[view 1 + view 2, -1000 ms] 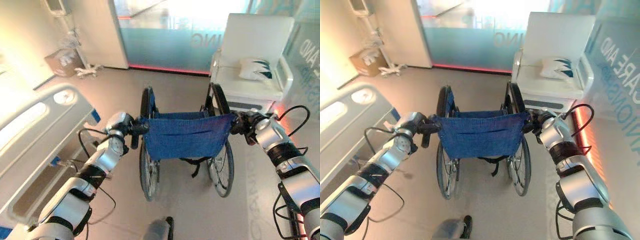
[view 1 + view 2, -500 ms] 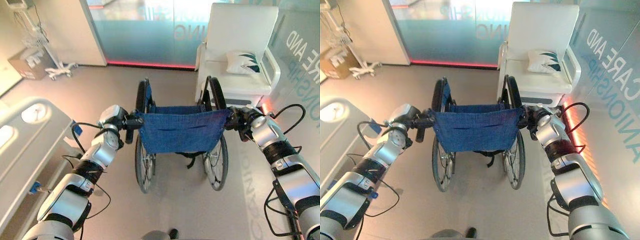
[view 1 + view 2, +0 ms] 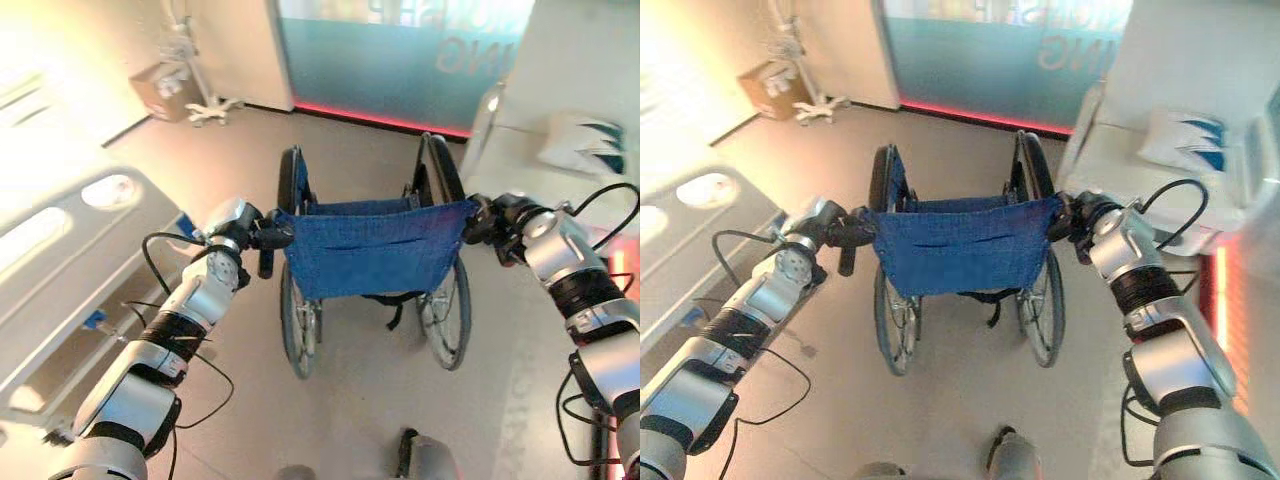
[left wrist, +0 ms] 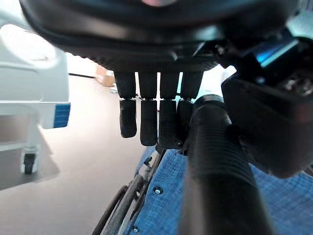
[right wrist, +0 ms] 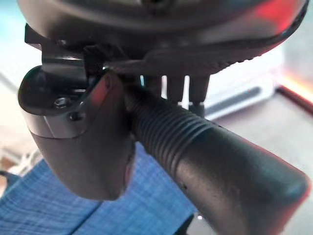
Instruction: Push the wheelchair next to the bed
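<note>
You had a white armchair (image 3: 1110, 150) at the far right, against the frosted glass wall (image 3: 400, 60). A white cushion (image 3: 1185, 140) with dark teal marks lay on its seat. A red light strip (image 3: 380, 118) ran along the foot of that glass wall, and more red glow showed on the floor at the right edge. A cardboard box (image 3: 165, 88) sat at the far left by the pale wall. Just beside it stood a wheeled white stand (image 3: 205, 100), its base legs spread on the grey floor (image 3: 360, 420).

Bright glare upper left, motion blur, red floor glow.
</note>
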Tool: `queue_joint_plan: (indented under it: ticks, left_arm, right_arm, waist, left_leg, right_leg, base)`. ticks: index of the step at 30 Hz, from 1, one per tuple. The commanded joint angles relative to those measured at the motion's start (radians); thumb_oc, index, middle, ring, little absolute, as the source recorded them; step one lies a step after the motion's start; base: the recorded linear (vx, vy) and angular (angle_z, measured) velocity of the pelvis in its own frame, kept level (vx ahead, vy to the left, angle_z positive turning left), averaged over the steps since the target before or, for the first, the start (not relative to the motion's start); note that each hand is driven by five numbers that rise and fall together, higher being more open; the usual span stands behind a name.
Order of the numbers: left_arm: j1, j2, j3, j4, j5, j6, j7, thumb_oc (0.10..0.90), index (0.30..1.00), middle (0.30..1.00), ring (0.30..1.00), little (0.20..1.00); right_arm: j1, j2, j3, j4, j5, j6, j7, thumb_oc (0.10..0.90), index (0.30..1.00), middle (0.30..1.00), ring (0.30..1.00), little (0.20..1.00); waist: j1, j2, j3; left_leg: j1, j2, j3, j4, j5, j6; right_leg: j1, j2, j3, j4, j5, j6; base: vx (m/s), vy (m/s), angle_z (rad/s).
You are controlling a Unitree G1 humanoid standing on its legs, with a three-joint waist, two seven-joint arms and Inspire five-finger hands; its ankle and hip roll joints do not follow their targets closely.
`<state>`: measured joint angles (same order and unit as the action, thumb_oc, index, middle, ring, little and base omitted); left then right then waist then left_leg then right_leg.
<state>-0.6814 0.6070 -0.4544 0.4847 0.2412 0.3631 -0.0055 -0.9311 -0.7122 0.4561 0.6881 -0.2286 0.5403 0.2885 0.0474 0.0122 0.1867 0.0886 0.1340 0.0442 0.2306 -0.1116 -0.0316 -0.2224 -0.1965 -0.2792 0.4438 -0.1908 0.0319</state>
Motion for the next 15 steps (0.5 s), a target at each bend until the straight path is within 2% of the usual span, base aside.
queue_joint_plan:
  ticks: [1,2,4,5,7,8,9,10,12,13,14,15]
  left_arm:
    - [0.124,0.029,-0.055,0.079,0.030,-0.050,-0.125,0.400,0.300,0.300,0.300,0.300]
    - [0.131,0.026,-0.064,0.075,0.035,-0.054,-0.143,0.400,0.300,0.300,0.300,0.300]
    - [0.141,0.026,-0.063,0.069,0.048,-0.054,-0.156,0.400,0.300,0.300,0.300,0.300]
    - [0.160,0.023,-0.067,0.057,0.068,-0.067,-0.171,0.400,0.300,0.300,0.300,0.300]
    - [0.173,0.028,-0.068,0.038,0.089,-0.071,-0.192,0.400,0.300,0.300,0.300,0.300]
    - [0.179,0.033,-0.067,0.029,0.094,-0.069,-0.200,0.400,0.300,0.300,0.300,0.300]
    - [0.199,0.047,-0.065,0.012,0.098,-0.075,-0.206,0.400,0.300,0.300,0.300,0.300]
    - [0.220,0.057,-0.055,-0.002,0.108,-0.081,-0.213,0.400,0.300,0.300,0.300,0.300]
    - [0.266,0.085,-0.027,-0.042,0.124,-0.094,-0.235,0.400,0.300,0.300,0.300,0.300]
    - [0.272,0.088,-0.023,-0.047,0.126,-0.097,-0.238,0.400,0.300,0.300,0.300,0.300]
    - [0.294,0.115,-0.004,-0.075,0.134,-0.111,-0.272,0.400,0.300,0.300,0.300,0.300]
    - [0.302,0.123,-0.004,-0.085,0.133,-0.107,-0.286,0.400,0.300,0.300,0.300,0.300]
  right_arm:
    - [0.131,-0.053,0.128,-0.063,-0.108,-0.274,0.070,0.400,0.300,0.300,0.300,0.300]
    - [0.128,-0.073,0.142,-0.072,-0.120,-0.280,0.071,0.400,0.300,0.300,0.300,0.300]
    - [0.111,-0.076,0.152,-0.071,-0.137,-0.290,0.081,0.400,0.300,0.300,0.300,0.300]
    - [0.069,-0.064,0.170,-0.041,-0.169,-0.293,0.086,0.400,0.300,0.300,0.300,0.300]
    - [0.040,-0.053,0.179,-0.027,-0.190,-0.289,0.090,0.400,0.300,0.300,0.300,0.300]
    - [0.033,-0.048,0.182,-0.025,-0.202,-0.290,0.093,0.400,0.300,0.300,0.300,0.300]
    - [0.011,-0.039,0.194,-0.018,-0.228,-0.294,0.102,0.400,0.300,0.300,0.300,0.300]
    - [-0.006,-0.035,0.204,-0.006,-0.244,-0.308,0.109,0.400,0.300,0.300,0.300,0.300]
    - [-0.046,-0.042,0.229,0.021,-0.273,-0.352,0.124,0.400,0.300,0.300,0.300,0.300]
    - [-0.052,-0.044,0.232,0.024,-0.281,-0.359,0.129,0.400,0.300,0.300,0.300,0.300]
    - [-0.082,-0.050,0.258,0.058,-0.286,-0.390,0.133,0.400,0.300,0.300,0.300,0.300]
    - [-0.084,-0.046,0.265,0.071,-0.271,-0.393,0.127,0.400,0.300,0.300,0.300,0.300]
  waist:
    - [-0.026,-0.056,-0.009]
    - [-0.003,-0.062,0.010]
    - [0.022,-0.065,0.033]
    - [0.061,-0.056,0.064]
    - [0.098,-0.037,0.083]
    - [0.113,-0.029,0.090]
    - [0.146,-0.006,0.095]
    - [0.171,0.005,0.097]
    - [0.206,0.019,0.094]
    - [0.209,0.021,0.093]
    - [0.226,0.024,0.073]
    - [0.232,0.014,0.064]
  left_leg:
    - [0.001,0.032,0.040,0.215,0.116,-0.047]
    - [-0.083,-0.009,0.022,0.251,0.113,-0.031]
    - [-0.141,-0.059,0.011,0.254,0.101,-0.017]
    - [-0.212,-0.110,0.033,0.193,0.113,-0.016]
    - [-0.303,-0.146,0.061,0.116,0.176,-0.026]
    - [-0.328,-0.154,0.068,0.089,0.199,-0.032]
    - [-0.391,-0.157,0.069,0.004,0.272,-0.043]
    - [-0.408,-0.155,0.065,-0.061,0.308,-0.046]
    - [-0.401,-0.143,0.082,-0.148,0.337,-0.041]
    - [-0.398,-0.140,0.086,-0.152,0.337,-0.040]
    - [-0.380,-0.141,0.135,-0.128,0.305,-0.020]
    - [-0.371,-0.156,0.140,-0.096,0.262,0.001]
  right_leg:
    - [0.095,0.052,-0.042,-0.236,0.162,0.001]
    - [0.146,0.064,-0.044,-0.253,0.151,-0.006]
    - [0.186,0.073,-0.029,-0.269,0.148,-0.002]
    - [0.261,0.096,-0.018,-0.304,0.140,0.006]
    - [0.309,0.124,-0.024,-0.327,0.131,0.003]
    - [0.326,0.135,-0.020,-0.332,0.125,0.002]
    - [0.355,0.166,-0.006,-0.343,0.118,0.000]
    - [0.372,0.179,0.004,-0.344,0.111,0.000]
    - [0.394,0.189,0.004,-0.325,0.079,0.000]
    - [0.395,0.190,0.002,-0.321,0.075,-0.001]
    - [0.403,0.192,-0.026,-0.288,0.034,-0.005]
    - [0.410,0.184,-0.034,-0.266,0.009,-0.007]
  base:
    - [0.48,-0.364,0.76]
    - [0.42,-0.298,0.65]
    - [0.37,-0.188,0.57]
    - [0.36,-0.122,0.20]
    - [0.40,-0.092,-0.21]
    - [0.53,-0.058,-0.38]
    - [0.55,-0.021,-0.36]
    - [0.55,0.003,-0.60]
    - [0.46,0.070,-0.92]
    - [0.50,0.151,-0.91]
    - [0.43,0.149,-0.64]
    - [0.50,0.157,-0.64]
